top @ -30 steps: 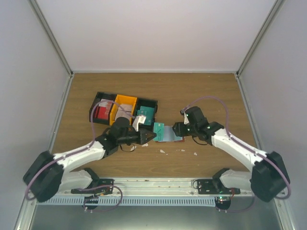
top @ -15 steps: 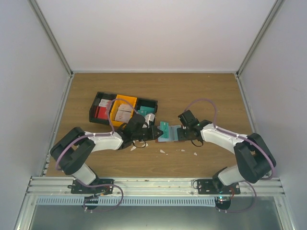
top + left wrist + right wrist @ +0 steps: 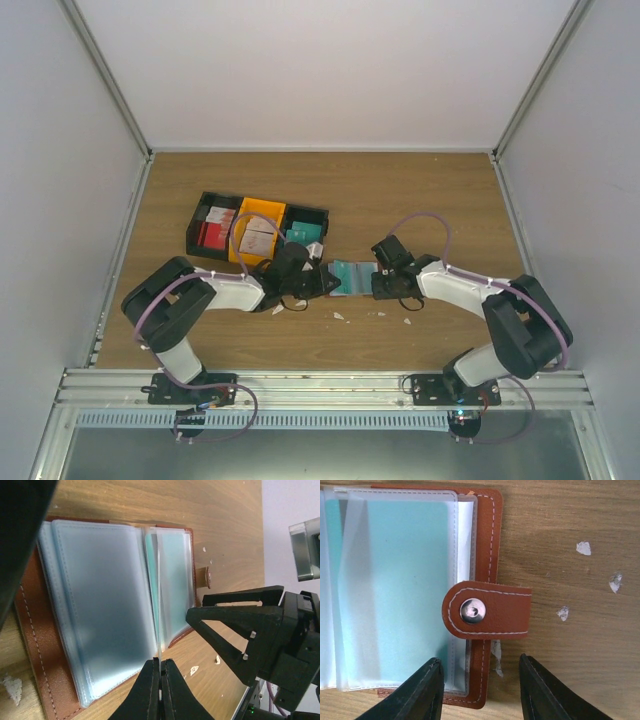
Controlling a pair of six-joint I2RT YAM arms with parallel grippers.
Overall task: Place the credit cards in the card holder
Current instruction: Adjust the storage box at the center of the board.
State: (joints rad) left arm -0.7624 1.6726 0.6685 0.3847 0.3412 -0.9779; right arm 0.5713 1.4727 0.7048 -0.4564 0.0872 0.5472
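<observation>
Fingers of the left gripper (image 3: 159, 670) are pressed almost together, and it looks like they pinch the edge of a teal card (image 3: 158, 630), though the view there is tight. That card is held over the card holder (image 3: 42, 650), which lies open and flat on the wooden table (image 3: 420, 190), between the two arms. Its brown leather cover faces down and its see-through pockets face up. A teal card (image 3: 395, 580) sits inside one pocket on the side with the snap strap (image 3: 485, 610). The right gripper (image 3: 480, 662) is partly open, with one finger on each side of the holder's corner just below the strap. I cannot tell if it touches the leather. More credit cards (image 3: 258, 238) lie in the bins (image 3: 265, 206) behind the left arm: red ones in the left bin, pale ones in the orange middle bin, teal ones in the right bin. Small white scraps (image 3: 583, 547) lie on the wood near the holder.
</observation>
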